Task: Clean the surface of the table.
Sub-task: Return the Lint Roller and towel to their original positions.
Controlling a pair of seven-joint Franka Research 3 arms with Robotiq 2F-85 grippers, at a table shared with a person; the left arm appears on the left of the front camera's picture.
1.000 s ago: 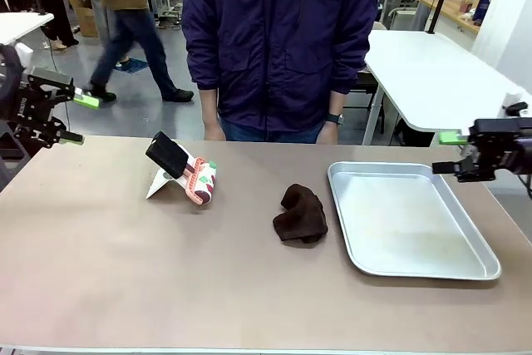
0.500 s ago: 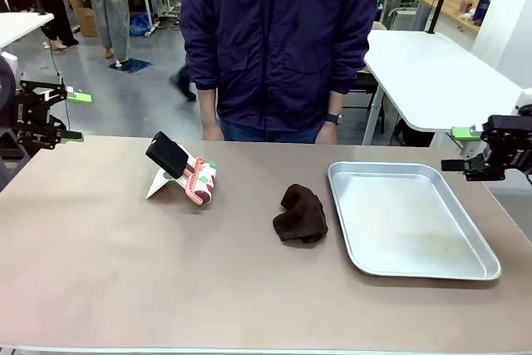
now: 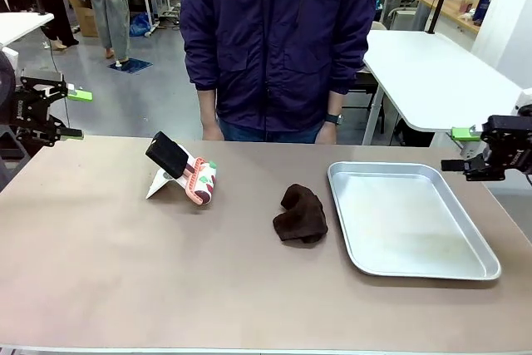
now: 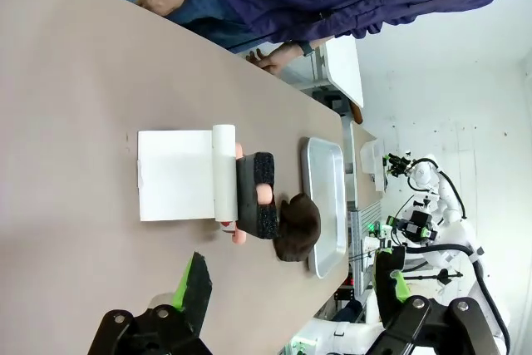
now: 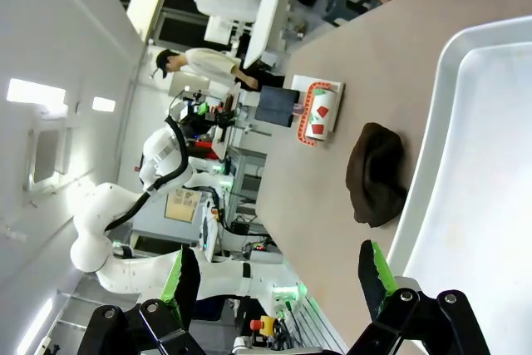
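Observation:
The tan-brown table holds a crumpled dark brown cloth near its middle. The cloth also lies on the table in the left wrist view, and in the right wrist view beside the tray. My left gripper hangs open off the table's left end, well away from the cloth. Beyond the right end, past the tray, my right gripper is also open. Both wrist views show open, empty grippers: left, right.
A silver metal tray lies on the right, next to the cloth. At the left rear stands a white card with a black brush and a pink patterned roll. A person in a dark blue jacket stands at the far edge.
Over the last second both grippers stayed almost still. Things on the table have stayed put.

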